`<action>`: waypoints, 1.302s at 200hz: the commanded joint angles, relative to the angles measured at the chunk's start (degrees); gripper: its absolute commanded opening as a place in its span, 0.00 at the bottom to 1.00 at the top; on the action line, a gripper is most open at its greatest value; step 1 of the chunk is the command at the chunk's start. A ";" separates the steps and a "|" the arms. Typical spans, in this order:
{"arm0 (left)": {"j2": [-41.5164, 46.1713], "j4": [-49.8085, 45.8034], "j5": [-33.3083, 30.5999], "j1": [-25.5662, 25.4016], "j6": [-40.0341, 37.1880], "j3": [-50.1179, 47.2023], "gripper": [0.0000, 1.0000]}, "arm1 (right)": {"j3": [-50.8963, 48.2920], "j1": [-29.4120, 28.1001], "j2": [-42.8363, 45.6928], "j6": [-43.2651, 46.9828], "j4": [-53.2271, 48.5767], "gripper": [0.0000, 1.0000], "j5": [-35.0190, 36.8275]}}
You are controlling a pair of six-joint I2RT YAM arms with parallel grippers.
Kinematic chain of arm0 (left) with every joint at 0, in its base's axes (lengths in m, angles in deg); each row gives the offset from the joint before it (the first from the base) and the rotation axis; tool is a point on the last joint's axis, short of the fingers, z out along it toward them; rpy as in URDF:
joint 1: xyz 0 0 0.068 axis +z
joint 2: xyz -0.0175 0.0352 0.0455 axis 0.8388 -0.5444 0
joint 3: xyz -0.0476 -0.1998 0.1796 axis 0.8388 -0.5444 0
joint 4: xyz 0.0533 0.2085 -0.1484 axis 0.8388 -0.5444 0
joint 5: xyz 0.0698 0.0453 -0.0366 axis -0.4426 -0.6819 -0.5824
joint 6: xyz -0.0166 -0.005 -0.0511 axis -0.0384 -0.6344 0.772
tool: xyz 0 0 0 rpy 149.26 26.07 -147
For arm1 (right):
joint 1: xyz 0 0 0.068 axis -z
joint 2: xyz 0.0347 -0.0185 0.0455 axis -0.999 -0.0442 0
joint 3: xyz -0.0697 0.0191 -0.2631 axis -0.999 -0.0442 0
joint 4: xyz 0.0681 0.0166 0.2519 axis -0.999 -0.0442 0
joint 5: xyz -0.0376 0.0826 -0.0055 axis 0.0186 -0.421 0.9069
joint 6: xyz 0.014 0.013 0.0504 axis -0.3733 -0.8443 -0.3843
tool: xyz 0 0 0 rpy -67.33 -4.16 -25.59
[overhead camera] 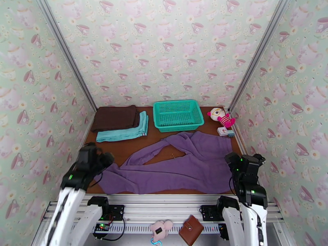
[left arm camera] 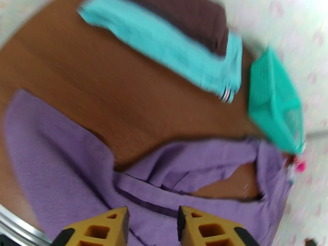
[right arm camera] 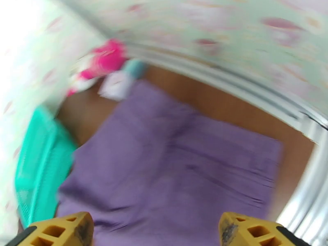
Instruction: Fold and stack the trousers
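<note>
The purple trousers [overhead camera: 184,167] lie spread open on the brown table [overhead camera: 131,149], waist to the right, one leg running left along the front edge and the other angling up the middle. My left gripper [overhead camera: 103,159] hovers over the left leg end; in the left wrist view its yellow fingers [left arm camera: 100,228] stand a little apart above the purple cloth [left arm camera: 53,160], holding nothing. My right gripper [overhead camera: 234,159] hangs over the waist end, its fingers [right arm camera: 57,231] spread wide above the fabric [right arm camera: 184,160] with nothing between them.
A teal mesh basket [overhead camera: 180,127] stands at the back centre. Left of it, a dark brown folded garment [overhead camera: 115,117] lies on top of a teal folded one [overhead camera: 123,133]. A pink plush toy [overhead camera: 221,117] and a small white object [overhead camera: 224,132] sit back right. Papered walls close in both sides.
</note>
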 commanded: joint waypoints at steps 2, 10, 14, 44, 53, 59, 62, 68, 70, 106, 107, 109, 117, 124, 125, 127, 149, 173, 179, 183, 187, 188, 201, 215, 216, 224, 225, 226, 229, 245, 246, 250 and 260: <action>-11.86 5.26 -3.84 -7.91 -10.58 5.47 0.45 | 2.11 -3.57 -10.09 8.16 10.46 0.85 -19.89; -16.55 5.22 -3.93 -8.76 -12.33 7.62 0.47 | 2.41 -6.76 -14.26 9.93 10.58 0.86 -21.23; -18.95 4.80 -4.07 -8.98 -13.55 8.81 0.48 | 2.29 -8.61 -16.15 10.68 10.91 0.86 -21.52; -33.84 3.89 -7.83 -11.25 -17.67 14.97 0.49 | -1.02 -21.18 -28.08 8.51 16.95 0.88 -15.35; -37.15 4.88 -8.05 -11.28 -17.70 15.72 0.49 | -2.45 -22.30 -31.41 6.32 20.53 0.87 -14.72; -39.07 5.37 -8.49 -11.35 -17.70 16.47 0.49 | -3.12 -22.44 -33.74 5.18 22.87 0.88 -14.66; -40.23 5.34 -8.71 -11.36 -17.70 16.89 0.49 | -3.39 -22.37 -35.02 4.75 23.61 0.88 -14.50; -42.10 5.18 -9.51 -11.29 -17.57 17.74 0.49 | -3.64 -22.43 -37.68 4.18 25.74 0.88 -14.10; -42.67 5.16 -9.85 -11.41 -17.53 17.98 0.49 | -3.65 -22.40 -38.57 4.00 26.29 0.88 -14.09; -50.80 4.73 -10.76 -11.31 -17.81 22.24 0.43 | 0.24 -22.20 -52.09 3.28 30.94 0.89 -11.74; -51.01 4.67 -10.70 -11.29 -17.84 22.36 0.42 | 0.36 -22.19 -52.37 3.29 30.95 0.89 -11.69; -51.44 4.46 -10.54 -11.25 -17.84 22.74 0.39 | 0.58 -22.15 -52.90 3.30 30.95 0.89 -11.60; -52.81 3.66 -10.46 -10.89 -17.43 24.05 0.24 | 1.32 -21.87 -54.57 3.02 31.27 0.89 -11.50; -53.62 3.04 -11.16 -10.46 -16.94 25.17 0.09 | 1.51 -21.52 -55.67 2.74 31.75 0.89 -11.46; -53.73 2.95 -11.29 -10.51 -16.88 25.28 0.07 | 1.52 -21.46 -55.87 2.72 31.79 0.89 -11.46; -53.86 2.84 -11.63 -10.42 -16.83 25.65 0.04 | 1.58 -21.28 -56.13 2.63 31.89 0.89 -11.45; -51.90 2.25 -16.97 -9.59 -16.21 28.52 0.01 | 1.28 -19.63 -57.71 2.55 32.12 0.89 -11.28; -46.28 4.80 -25.79 -10.66 -18.37 31.09 0.00 | 0.40 -17.82 -58.44 2.74 33.06 0.89 -12.72; -44.62 6.69 -28.71 -11.16 -19.28 31.02 0.00 | 0.31 -17.71 -58.43 2.61 33.06 0.89 -12.79; -43.64 8.13 -30.55 -11.61 -20.17 30.86 0.00 | 0.38 -17.71 -58.44 2.52 32.99 0.89 -12.77; -42.74 9.69 -32.13 -12.01 -21.08 30.72 0.00 | 0.39 -17.65 -58.44 2.39 32.90 0.88 -12.65; -42.54 10.10 -32.59 -12.13 -21.41 30.65 0.00 | 0.39 -17.63 -58.44 2.36 32.89 0.88 -12.62; -39.65 16.29 -38.99 -13.84 -24.85 28.81 0.00 | 0.31 -17.67 -58.44 1.97 33.15 0.88 -12.44; -35.78 26.41 -42.56 -15.64 -29.72 24.10 0.00 | 0.48 -17.62 -58.53 1.74 33.03 0.87 -12.42; -35.45 27.29 -42.68 -15.79 -30.08 23.65 0.00 | 0.48 -17.62 -58.53 1.74 33.03 0.87 -12.42; -32.90 33.65 -44.16 -16.57 -32.34 19.94 0.00 | 0.50 -17.61 -58.53 1.63 32.89 0.87 -12.37; -32.61 34.38 -44.49 -16.60 -32.54 19.50 0.00 | 0.49 -17.61 -58.53 1.63 32.89 0.87 -12.35; -32.46 35.10 -44.79 -16.66 -32.72 19.10 0.00 | 0.49 -17.61 -58.53 1.63 32.88 0.88 -12.34; -31.35 37.19 -45.64 -16.90 -33.21 17.90 0.00 | 0.48 -17.62 -58.53 1.63 32.95 0.88 -12.33; -26.57 51.15 -47.28 -17.62 -38.40 9.17 0.00 | 0.56 -17.62 -58.54 1.47 32.67 0.87 -12.24; -26.32 52.05 -47.33 -17.61 -38.73 8.58 0.00 | 0.56 -17.62 -58.53 1.46 32.65 0.87 -12.20; -25.40 55.93 -47.45 -17.60 -40.07 6.36 0.00 | 0.57 -17.63 -58.53 1.38 32.54 0.87 -12.18; -23.66 63.74 -47.19 -17.50 -42.19 2.19 0.00 | 0.42 -17.62 -58.44 1.28 32.66 0.87 -12.11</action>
